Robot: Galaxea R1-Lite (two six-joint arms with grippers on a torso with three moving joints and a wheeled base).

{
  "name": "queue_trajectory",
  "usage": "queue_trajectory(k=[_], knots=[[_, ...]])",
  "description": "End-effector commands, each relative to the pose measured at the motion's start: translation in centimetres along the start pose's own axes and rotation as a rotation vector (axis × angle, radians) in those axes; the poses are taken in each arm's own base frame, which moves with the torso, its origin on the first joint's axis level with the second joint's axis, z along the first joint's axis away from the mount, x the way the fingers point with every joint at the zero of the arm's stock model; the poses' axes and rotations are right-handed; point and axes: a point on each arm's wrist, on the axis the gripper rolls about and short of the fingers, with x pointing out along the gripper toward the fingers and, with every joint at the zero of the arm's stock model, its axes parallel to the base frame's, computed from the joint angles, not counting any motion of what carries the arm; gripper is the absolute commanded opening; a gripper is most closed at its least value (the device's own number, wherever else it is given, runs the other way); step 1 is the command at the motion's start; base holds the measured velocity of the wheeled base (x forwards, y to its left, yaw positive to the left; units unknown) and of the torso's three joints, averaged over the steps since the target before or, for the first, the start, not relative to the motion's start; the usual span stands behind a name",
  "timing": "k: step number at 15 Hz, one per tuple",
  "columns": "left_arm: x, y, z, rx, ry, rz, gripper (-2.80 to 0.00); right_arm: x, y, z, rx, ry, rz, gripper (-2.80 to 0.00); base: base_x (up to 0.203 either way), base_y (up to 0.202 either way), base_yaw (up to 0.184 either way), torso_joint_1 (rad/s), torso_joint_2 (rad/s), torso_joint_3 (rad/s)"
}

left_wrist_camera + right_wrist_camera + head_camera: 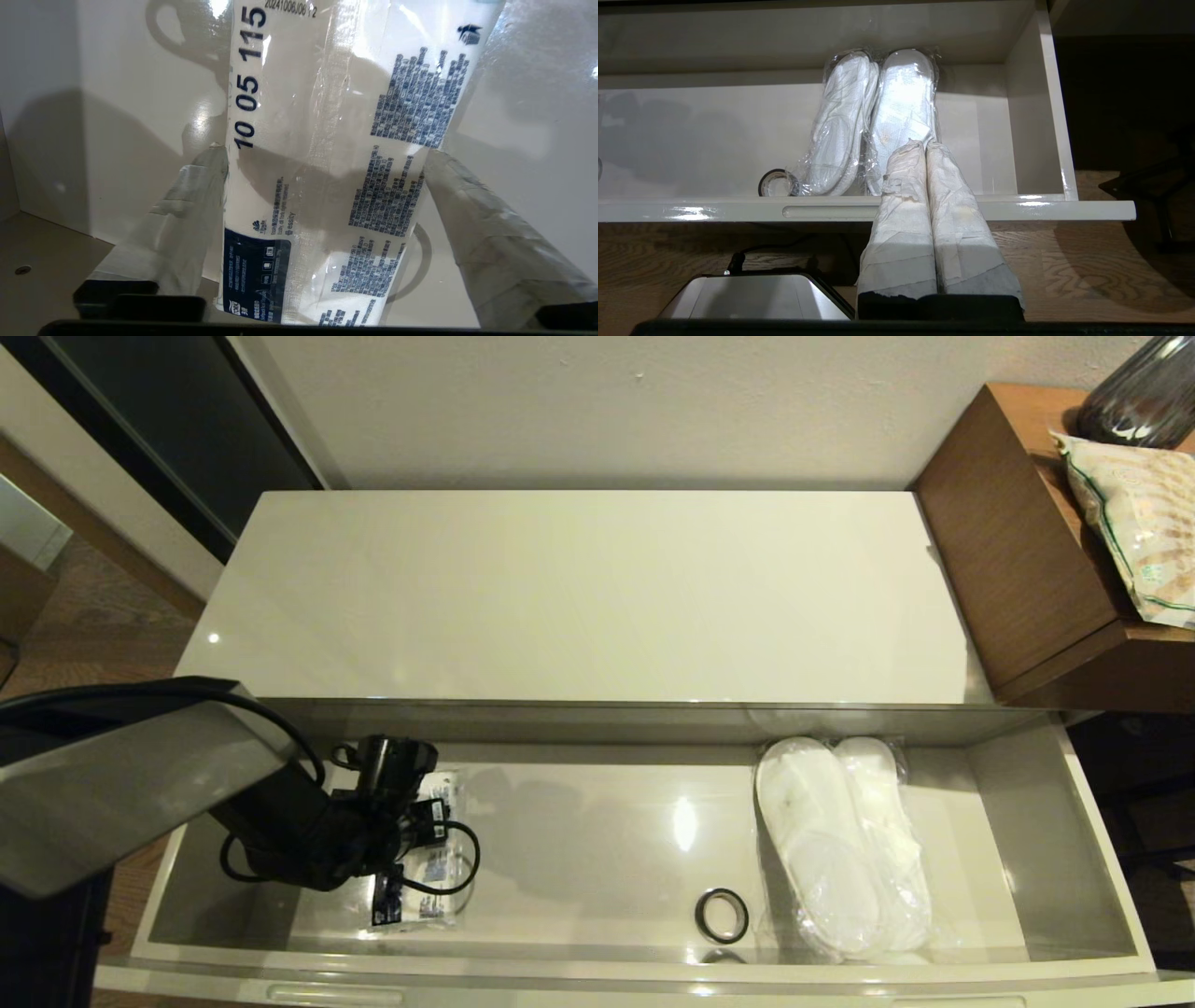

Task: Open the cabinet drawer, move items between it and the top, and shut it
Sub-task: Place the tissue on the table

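The drawer [1102, 859] stands pulled out, and the left gripper [322, 163] is down inside its left end, over the pack [327, 177]. In the left wrist view the fingers [187, 210] are spread and stand one on each side of the pack, so its long axis runs straight away from the wrist, between them, and its short width lies across the gap. One finger looks to touch the pack's edge and the other sits just beside the opposite edge; whether either presses yet is hard to say. The pack lies flat on the drawer floor near the left wall, partly hidden under the arm in the head view [425, 859].

That is the relation the grasp turns on: closing would pinch the pack across its narrow width, a fair hold for a thin, slippery wrapped thing, though it may buckle.

The slippers [845, 845] lie at the right end of the drawer, toes toward its front, with a ring [721, 915] just beside them. The right gripper [927, 149] hangs outside the drawer's front rim, fingers pressed together, nearer the slippers than the left arm is. The top [579, 597] is behind the drawer.
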Motion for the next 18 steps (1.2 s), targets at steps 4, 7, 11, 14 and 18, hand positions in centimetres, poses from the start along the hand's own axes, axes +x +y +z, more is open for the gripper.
queue_trajectory(k=[4, 7, 11, 14, 18], knots=[[1.0, -0.1, -0.8, 0.006, 0.021, 0.011, 0.00, 0.0, 0.0, 0.0, 0.002, 0.001, 0.000, -2.80, 0.000, 0.000, 0.000, 0.000, 0.00, 0.000], [2.1, -0.4, -1.3, 0.002, 0.034, 0.017, 0.00, 0.0, 0.0, 0.0, 0.000, 0.001, 0.000, -2.80, 0.000, 0.000, 0.000, 0.000, 0.00, 0.000], [2.5, -0.4, -1.4, 0.010, 0.039, 0.021, 0.00, 0.0, 0.0, 0.0, 0.000, 0.001, 0.000, -2.80, 0.000, 0.000, 0.000, 0.000, 0.00, 0.000], [3.4, -0.6, -1.7, 0.013, 0.044, 0.024, 0.00, 0.0, 0.0, 0.0, 0.000, -0.004, 0.000, -2.80, 0.000, 0.000, 0.000, 0.000, 0.00, 0.000], [4.2, -0.8, -2.3, 0.019, 0.058, 0.027, 0.00, 0.0, 0.0, 0.0, 0.000, -0.005, 0.000, -2.80, 0.000, 0.000, 0.000, 0.000, 0.00, 0.000]])
